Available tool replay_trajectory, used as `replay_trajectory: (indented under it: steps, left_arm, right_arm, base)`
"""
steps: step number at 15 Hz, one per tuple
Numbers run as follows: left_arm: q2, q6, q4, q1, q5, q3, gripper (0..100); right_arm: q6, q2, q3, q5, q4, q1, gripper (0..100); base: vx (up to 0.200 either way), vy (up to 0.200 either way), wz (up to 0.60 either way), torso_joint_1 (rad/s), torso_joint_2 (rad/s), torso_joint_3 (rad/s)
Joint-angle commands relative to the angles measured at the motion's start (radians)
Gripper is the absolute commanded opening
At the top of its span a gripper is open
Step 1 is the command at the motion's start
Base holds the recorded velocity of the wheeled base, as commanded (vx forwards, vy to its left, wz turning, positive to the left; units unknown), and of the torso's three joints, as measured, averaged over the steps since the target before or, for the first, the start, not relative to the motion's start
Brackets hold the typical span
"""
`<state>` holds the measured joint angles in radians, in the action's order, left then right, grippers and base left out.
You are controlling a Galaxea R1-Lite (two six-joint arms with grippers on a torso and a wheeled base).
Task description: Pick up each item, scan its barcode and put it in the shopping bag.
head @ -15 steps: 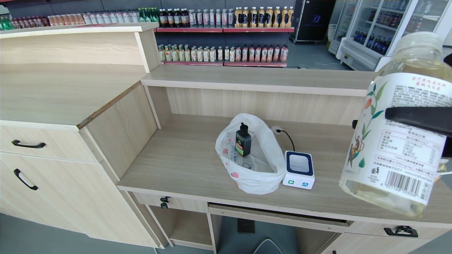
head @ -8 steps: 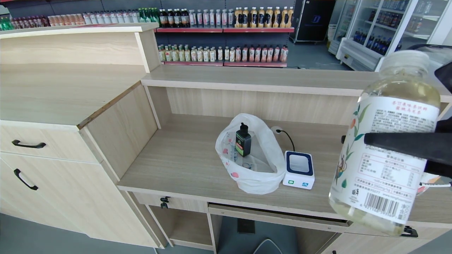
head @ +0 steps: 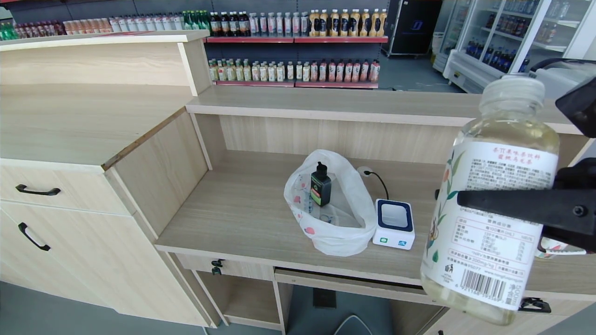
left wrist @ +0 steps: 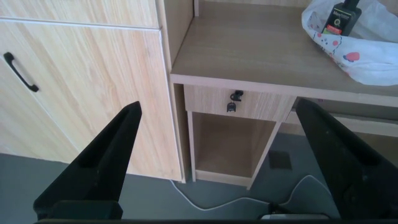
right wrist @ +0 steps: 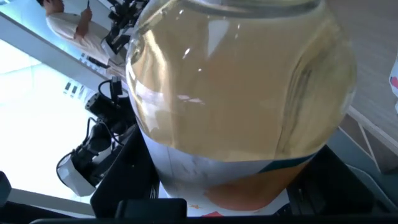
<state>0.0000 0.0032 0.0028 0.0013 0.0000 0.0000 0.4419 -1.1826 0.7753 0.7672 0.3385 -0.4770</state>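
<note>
Tea bottle [head: 505,167] is shifting left and lower, straightening, near right above the counter [head: 242,209]; right gripper [head: 470,202] is clamping its label. Left gripper [left wrist: 211,168] is hanging wide open, near left. Farther: scanner [head: 394,223], with shopping bag [head: 335,232] touching its left side and holding a dark pump bottle [head: 321,186].

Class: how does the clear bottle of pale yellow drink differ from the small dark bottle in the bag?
The clear bottle of pale yellow drink is see-through; the small dark bottle is opaque. The clear one hangs tilted in the right gripper; the dark one stands in the white plastic bag. Both carry labels.
</note>
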Motion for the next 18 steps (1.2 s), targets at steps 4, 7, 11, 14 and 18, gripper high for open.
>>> replay_trajectory:
  steps: [4, 7, 11, 14, 18]
  left_arm:
    - [0.002, 0.000, 0.000, 0.000, 0.000, 0.000, 100]
    - [0.002, 0.000, 0.000, 0.000, 0.000, 0.000, 100]
    - [0.002, 0.000, 0.000, 0.000, 0.000, 0.000, 100]
    - [0.002, 0.000, 0.000, 0.000, 0.000, 0.000, 100]
    - [0.002, 0.000, 0.000, 0.000, 0.000, 0.000, 100]
  right_arm:
    - [-0.002, 0.004, -0.004, 0.000, -0.001, -0.026, 0]
    - [-0.003, 0.008, -0.004, -0.002, -0.001, -0.041, 0]
    - [-0.009, 0.003, -0.005, -0.009, 0.002, -0.031, 0]
    - [-0.316, -0.126, -0.008, -0.223, 0.051, 0.110, 0]
    - [-0.907, -0.241, -0.022, -0.296, 0.077, 0.364, 0]
  base:
    - [0.000, 0.000, 0.00, 0.000, 0.00, 0.000]
    - [0.000, 0.000, 0.00, 0.000, 0.00, 0.000]
    - [0.000, 0.000, 0.00, 0.000, 0.00, 0.000]
    - [0.000, 0.000, 0.00, 0.000, 0.00, 0.000]
    - [0.000, 0.000, 0.00, 0.000, 0.00, 0.000]
